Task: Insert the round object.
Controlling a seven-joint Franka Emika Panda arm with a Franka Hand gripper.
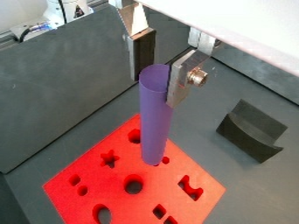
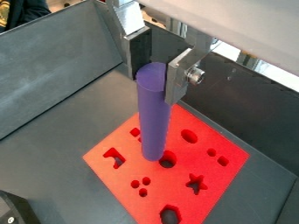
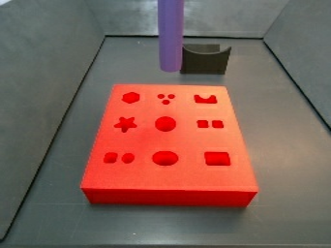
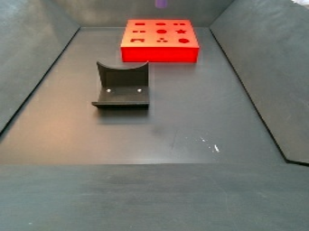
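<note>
Purple and long, the peg (image 1: 155, 112) hangs straight up above the red block (image 3: 168, 145), its top cut off in a side view. The gripper (image 2: 155, 54) squeezes its top end. The fixture (image 4: 122, 86) sits near the block.

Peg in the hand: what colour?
Purple, plain matte. The peg shows best in a wrist view, clamped in the hand above the red block.

One purple peg (image 1: 153, 114), one red block (image 3: 165, 143), one fixture (image 4: 122, 86), one end effector (image 1: 160, 77).
</note>
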